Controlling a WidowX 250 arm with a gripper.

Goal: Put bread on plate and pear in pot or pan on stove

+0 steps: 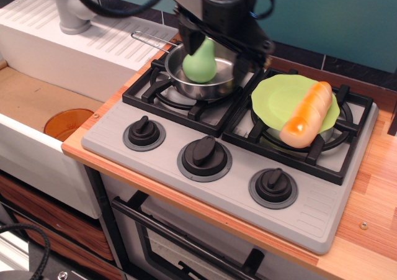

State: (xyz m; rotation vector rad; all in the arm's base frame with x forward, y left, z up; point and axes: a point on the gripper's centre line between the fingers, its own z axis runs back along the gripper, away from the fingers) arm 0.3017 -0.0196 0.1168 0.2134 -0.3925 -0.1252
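The light-green pear (202,63) stands upright inside the steel saucepan (186,89), which sits on the stove's (155,144) back-left burner. The pan's wire handle (149,39) points back-left. My black gripper (226,44) hangs just above and to the right of the pear, with its jaws spread wide and nothing between them. The golden bread (307,113) lies across the right side of the lime-green plate (276,97) on the right burner.
Three black knobs (204,153) line the stove's front. A sink basin with an orange bowl (68,122) lies to the left, with a grey faucet (73,7) and a white drainboard (80,41) behind it. The wooden counter (372,199) runs along the right. The oven door (186,243) is below.
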